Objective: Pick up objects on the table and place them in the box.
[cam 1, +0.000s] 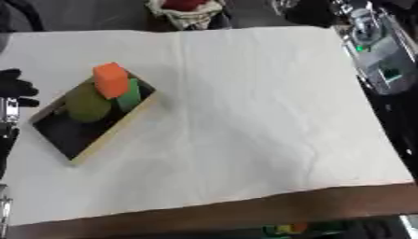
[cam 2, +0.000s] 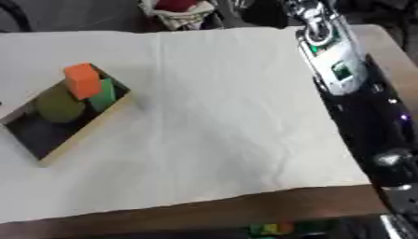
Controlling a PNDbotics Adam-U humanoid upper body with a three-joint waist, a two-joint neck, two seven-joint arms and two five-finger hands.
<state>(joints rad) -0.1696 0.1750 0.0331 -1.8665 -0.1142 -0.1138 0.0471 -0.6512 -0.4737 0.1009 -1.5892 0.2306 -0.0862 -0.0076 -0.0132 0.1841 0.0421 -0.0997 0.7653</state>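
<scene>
1. At the left edge we spot our left hand (cam 1: pixel 15 87), dark, just beside the box (cam 1: pixel 110 135); fingers too unclear to call. Right hand seen at the top right, with its arm (cam 2: pixel 359 100).
2. Box holds an orange block (cam 1: pixel 110 79), a green block (cam 1: pixel 130 95) and an olive round piece (cam 1: pixel 86 103).
3. White cloth (cam 1: pixel 261 116) shows nothing loose; we judge the task near done.
</scene>
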